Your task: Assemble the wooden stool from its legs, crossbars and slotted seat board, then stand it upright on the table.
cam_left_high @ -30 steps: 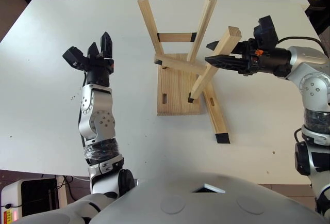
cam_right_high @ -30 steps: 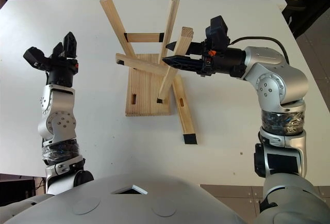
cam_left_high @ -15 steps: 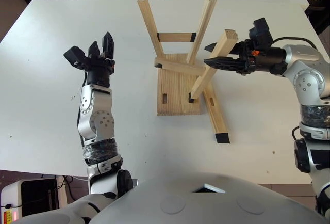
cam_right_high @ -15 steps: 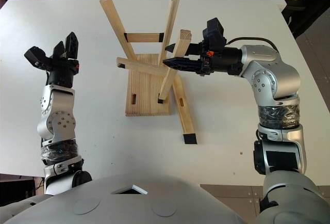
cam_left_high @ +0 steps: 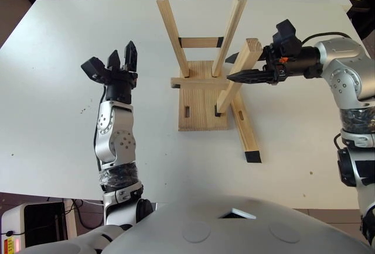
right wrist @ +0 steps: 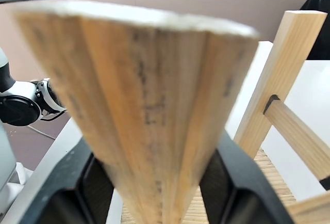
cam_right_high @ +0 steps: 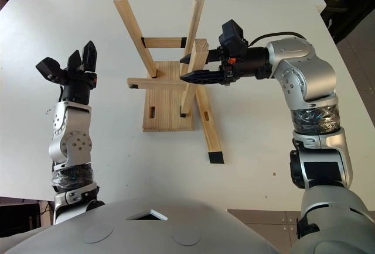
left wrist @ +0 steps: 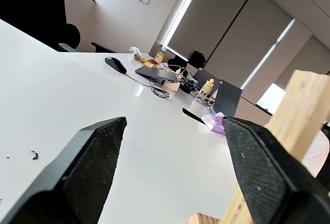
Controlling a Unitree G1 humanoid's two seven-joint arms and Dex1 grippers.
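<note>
Right gripper: fingers pinching the tilted leg near its top, above the seat board.
Left gripper: fingers spread, empty, raised left of the board.
Change: the leg has swung nearer upright and its crossbar is now level.
Meaning: the foot looks seated in a slot, but that is hard to confirm.

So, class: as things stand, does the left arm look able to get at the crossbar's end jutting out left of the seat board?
Probably yes: the left gripper is open and empty, with only bare table between it and the crossbar. The right gripper grips the leg on the far side.
</note>
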